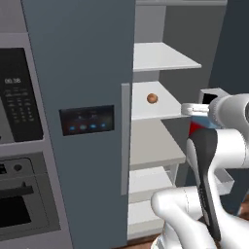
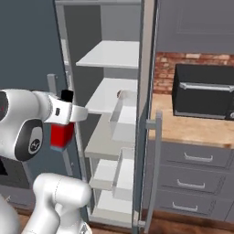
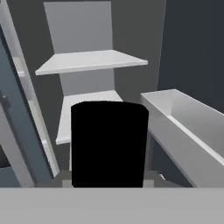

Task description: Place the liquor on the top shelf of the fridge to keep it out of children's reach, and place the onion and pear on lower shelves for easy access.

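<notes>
The fridge (image 1: 78, 97) stands open, its white shelves on show, and the onion (image 1: 152, 98) sits on the second shelf down, one of the lower shelves (image 1: 165, 104), so by the look of it that part of the job is done. Now for the liquor (image 2: 61, 135): the tool (image 2: 68, 114) is clamped on it, jaws narrow around the bottle, red label hanging just below the wrist in the right base view and the black cap (image 3: 109, 142) looming large in the hand view. The bottle is in the air in front of the open compartment, roughly level with the onion's shelf and clearly lower than the top shelf (image 1: 163, 57), which waits bare above. So the liquor is picked up but not delivered; I reckon it wants a lift and then a reach inward to land up there. The pear I cannot make out anywhere, so that one looks to be left to do. A door bin (image 3: 183, 131) juts in beside the bottle, something to steer clear of on the way up.
</notes>
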